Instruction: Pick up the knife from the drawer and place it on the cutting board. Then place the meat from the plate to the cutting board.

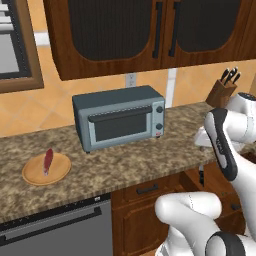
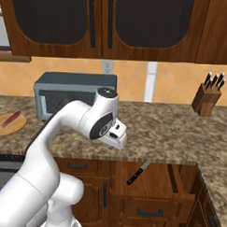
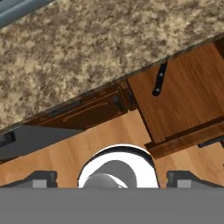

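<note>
**Mia:** Where is the knife (image 2: 137,173)?

**Ben:** It lies flat in the open drawer (image 2: 154,180) under the counter (image 2: 170,132). Its black handle is at the near end and its blade goes back under the counter edge. From the hand's camera it is up on the right, well away from the middle.

**Mia:** Why is the drawer pulled out?

**Ben:** I think so the arm can reach down into it from above.

**Mia:** Is the gripper (image 2: 118,140) holding anything?

**Ben:** No. Its fingers (image 3: 41,178) are spread wide apart with nothing between them. It hangs over the front edge of the counter, above the drawer and a little to the left of the knife.

**Mia:** Why so wide?

**Ben:** Probably to be ready to go down around the handle.

**Mia:** And the meat (image 1: 48,160)?

**Ben:** It sits on the round plate (image 1: 35,175), far left on the counter, left of the toaster oven (image 1: 120,117). It waits there because the knife comes first.

**Mia:** Where is the cutting board?

**Ben:** I can't see it from here.
</note>
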